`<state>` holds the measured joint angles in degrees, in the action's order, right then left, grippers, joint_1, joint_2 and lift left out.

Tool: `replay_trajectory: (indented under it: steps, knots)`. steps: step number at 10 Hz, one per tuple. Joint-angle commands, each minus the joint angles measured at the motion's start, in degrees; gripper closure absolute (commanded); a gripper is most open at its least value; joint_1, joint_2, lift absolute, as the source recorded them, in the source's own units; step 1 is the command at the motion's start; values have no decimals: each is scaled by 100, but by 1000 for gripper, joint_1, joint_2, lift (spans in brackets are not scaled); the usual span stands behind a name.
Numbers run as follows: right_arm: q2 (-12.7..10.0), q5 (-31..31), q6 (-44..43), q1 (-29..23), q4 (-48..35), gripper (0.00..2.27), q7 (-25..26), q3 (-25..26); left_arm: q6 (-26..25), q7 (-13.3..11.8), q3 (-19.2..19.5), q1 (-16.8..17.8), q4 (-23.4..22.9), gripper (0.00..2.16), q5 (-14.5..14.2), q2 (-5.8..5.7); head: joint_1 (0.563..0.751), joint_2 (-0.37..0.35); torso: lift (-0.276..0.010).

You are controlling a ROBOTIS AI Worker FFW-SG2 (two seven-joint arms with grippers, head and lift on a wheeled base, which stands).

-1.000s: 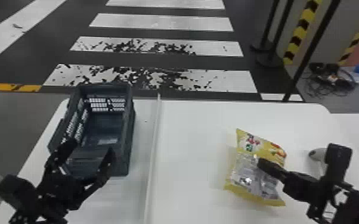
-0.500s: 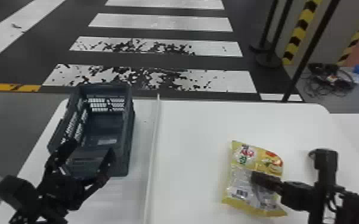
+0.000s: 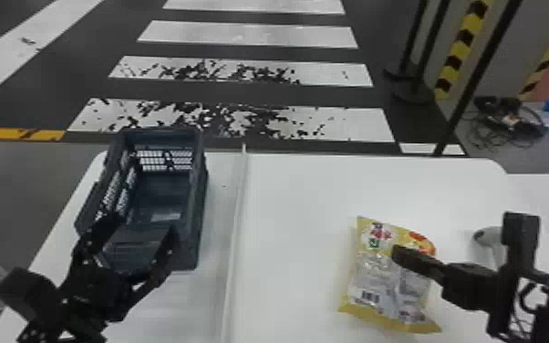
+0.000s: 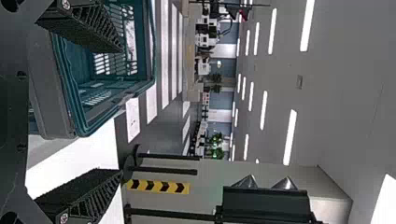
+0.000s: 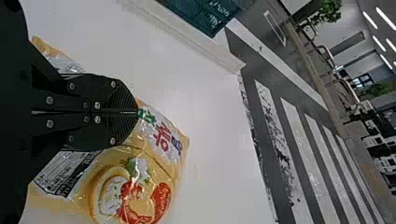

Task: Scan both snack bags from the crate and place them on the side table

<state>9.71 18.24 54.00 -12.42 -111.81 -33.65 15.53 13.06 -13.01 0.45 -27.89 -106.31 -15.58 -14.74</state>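
Note:
One yellow snack bag [image 3: 378, 278] lies on the white table right of centre, its silvery panel and barcode facing up. My right gripper [image 3: 396, 253] is over its right part, fingers together; in the right wrist view the snack bag [image 5: 140, 186] spreads out on both sides of the right gripper [image 5: 137, 112], with no film seen pinched between the fingertips. At the near end of the dark crate [image 3: 198, 196], my left gripper [image 3: 143, 224] is open and empty. The left wrist view has the left gripper [image 4: 121, 111] with its fingers wide apart, crate [image 4: 72, 102] beside them.
A white handheld scanner [image 3: 485, 235] is partly behind the right gripper. A raised white strip [image 3: 237, 214] runs along the table between crate and bag. Another white surface [image 3: 547, 196] adjoins at the right.
The bag has shifted slightly left and nearer, then stayed put. My right gripper went left and nearer, then back right and away, uncovering the scanner again. The left arm kept still.

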Motion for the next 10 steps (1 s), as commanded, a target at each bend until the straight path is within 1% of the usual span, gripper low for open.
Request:
replay_trajectory:
  steps: [1, 3, 5, 10]
  knots:
    - [-22, 13, 380, -85, -307, 2256, 8, 134, -2, 0, 26, -6, 5, 80, -6, -3, 695, -16, -95]
    - [-39, -14, 819, -411, -562, 2253, 17, 380, -2, 0, 17, 29, 40, 80, -6, -3, 695, -24, -95]
    - [-66, -5, 907, -613, -667, 2256, -1, 530, -2, 0, 8, 64, 101, 80, -6, 15, 695, -40, -95]
    - [-66, -357, 837, -490, -175, 2253, 8, 371, -2, 0, -1, 64, 119, 80, -77, -12, 695, -59, -95]
